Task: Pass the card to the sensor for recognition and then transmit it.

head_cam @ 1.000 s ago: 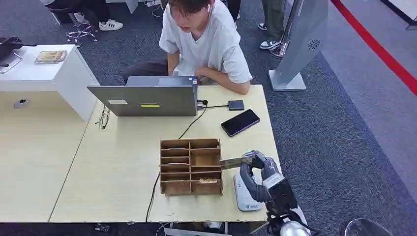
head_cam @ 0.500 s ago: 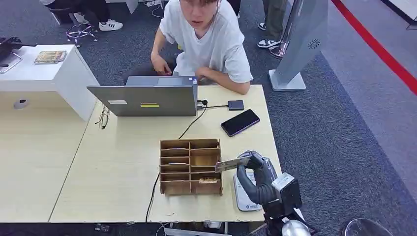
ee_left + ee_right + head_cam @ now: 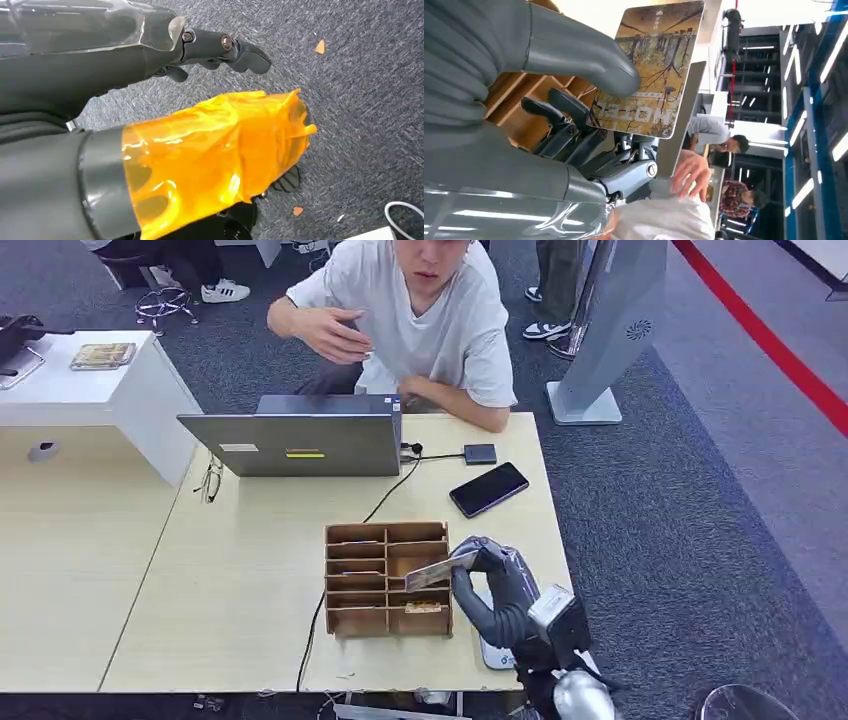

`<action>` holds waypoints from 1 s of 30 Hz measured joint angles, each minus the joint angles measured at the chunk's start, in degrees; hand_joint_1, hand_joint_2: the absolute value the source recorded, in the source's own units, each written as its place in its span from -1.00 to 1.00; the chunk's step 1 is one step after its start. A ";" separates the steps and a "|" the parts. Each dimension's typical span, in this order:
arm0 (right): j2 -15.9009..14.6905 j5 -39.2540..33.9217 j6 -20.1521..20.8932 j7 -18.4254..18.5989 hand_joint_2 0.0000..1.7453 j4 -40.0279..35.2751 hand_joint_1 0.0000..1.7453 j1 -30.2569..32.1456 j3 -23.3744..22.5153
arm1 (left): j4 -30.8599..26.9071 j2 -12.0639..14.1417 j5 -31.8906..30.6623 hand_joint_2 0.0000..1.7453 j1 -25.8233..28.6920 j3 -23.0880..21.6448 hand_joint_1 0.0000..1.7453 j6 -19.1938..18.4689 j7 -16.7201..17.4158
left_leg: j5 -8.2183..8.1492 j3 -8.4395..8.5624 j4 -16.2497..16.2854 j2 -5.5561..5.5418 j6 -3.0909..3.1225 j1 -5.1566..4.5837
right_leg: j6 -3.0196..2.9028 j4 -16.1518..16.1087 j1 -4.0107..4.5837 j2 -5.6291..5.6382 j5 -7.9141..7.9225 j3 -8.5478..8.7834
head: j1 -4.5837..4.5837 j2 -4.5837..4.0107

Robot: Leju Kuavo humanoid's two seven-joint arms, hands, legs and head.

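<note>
Card [image 3: 441, 570] pinched in the right hand [image 3: 497, 585], lower centre-right of the head view, hanging above the right-hand column of the wooden organizer [image 3: 387, 578]. Right wrist view: thumb [image 3: 574, 50] on the printed face of the card [image 3: 649, 70], dark fingers [image 3: 574, 125] behind it. Firm pinch, other fingers curled under.

Card's long axis runs left-right across the frame, left end dipped slightly, free end pointing left over the box, away from the hand.

Sensor: taking the white reader [image 3: 497, 650] at the table's near edge for it, mostly hidden under the right forearm. It lies below and right of the card, on the hand's own side. Judgement: the coming move leads away from the reader. The card must travel on left, into a slot of the wooden organizer.

Left hand [image 3: 225, 47] hangs over grey carpet [image 3: 360, 90], fingers loosely apart, holding nothing. Well away from the table, so the right arm is the nearer.

Person [image 3: 420, 310] sits behind the laptop [image 3: 300, 440], top centre.
</note>
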 joint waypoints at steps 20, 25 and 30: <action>0.44 3.10 -1.84 1.62 1.00 3.50 1.00 -7.27 4.35 | 0.00 0.39 0.00 -1.00 0.02 -2.19 -1.00 0.15 0.17 | 0.01 0.00 0.00 0.00 -0.01 0.00 | 0.00 0.01 0.00 0.00 0.00 0.00 | 0.00 0.00; 0.90 3.85 -3.26 2.25 1.00 4.55 1.00 -9.21 5.05 | -0.02 0.50 0.00 -1.00 0.02 -2.53 -1.00 0.46 0.28 | 0.01 0.00 0.00 0.00 -0.01 0.00 | 0.00 0.02 0.00 0.00 0.00 0.00 | 0.00 0.00; 1.38 4.82 -4.94 3.02 1.00 5.70 1.00 -11.06 5.66 | -0.02 0.68 0.00 -1.00 0.01 -2.88 -1.00 0.87 0.46 | 0.01 0.00 0.00 0.00 -0.01 0.00 | 0.00 0.02 0.00 0.00 0.00 0.00 | 0.02 0.00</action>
